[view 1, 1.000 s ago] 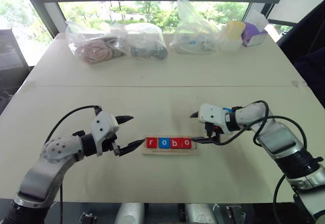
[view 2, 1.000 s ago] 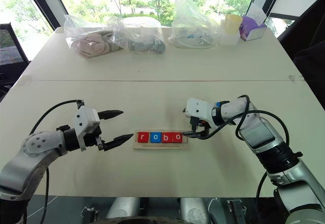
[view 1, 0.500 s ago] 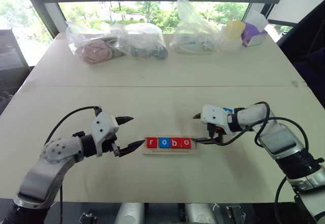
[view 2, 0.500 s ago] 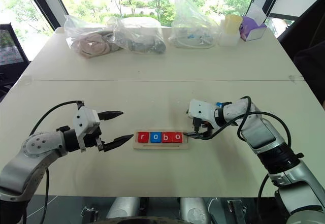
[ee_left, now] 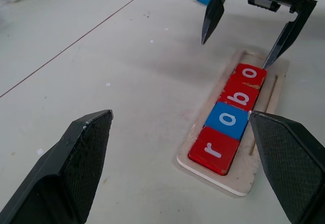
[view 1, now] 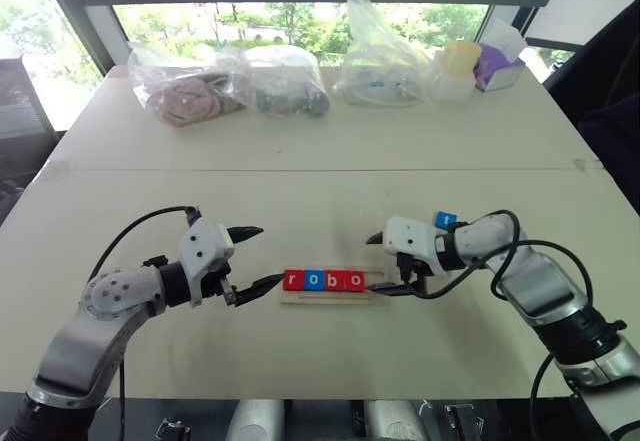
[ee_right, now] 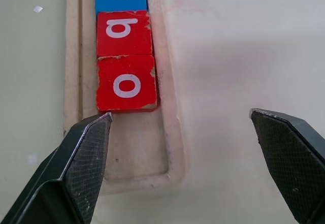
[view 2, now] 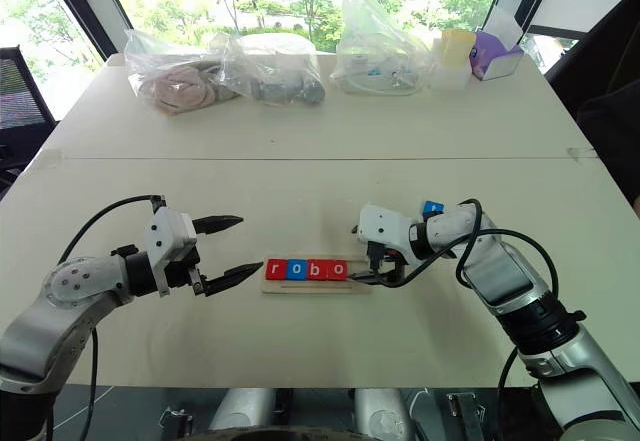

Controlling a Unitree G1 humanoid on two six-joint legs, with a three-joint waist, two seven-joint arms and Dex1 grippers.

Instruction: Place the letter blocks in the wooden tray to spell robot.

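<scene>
The wooden tray (view 1: 330, 298) lies at the table's near middle. Its slot holds a row of letter blocks: red r (view 1: 293, 281), blue o (view 1: 313, 281), red b (view 1: 334, 281) and red o (view 1: 354, 281). The slot's right end (ee_right: 134, 142) is bare. Another blue block (view 1: 445, 220) lies on the table behind my right wrist. My right gripper (view 1: 372, 263) is open at the tray's right end, one fingertip (ee_right: 99, 125) low beside the last red o. My left gripper (view 1: 268, 255) is open and holds nothing, just left of the tray.
Along the table's far edge stand several clear plastic bags (view 1: 280, 79) of items, a yellow-lidded cup (view 1: 461, 66) and a purple-and-white box (view 1: 497, 64). A seam (view 1: 320, 170) crosses the tabletop.
My right gripper has shifted left and nearer, still at the tray's right end, uncovering the blue block behind its wrist. The row of blocks sits slightly further left. The left arm has not moved.
</scene>
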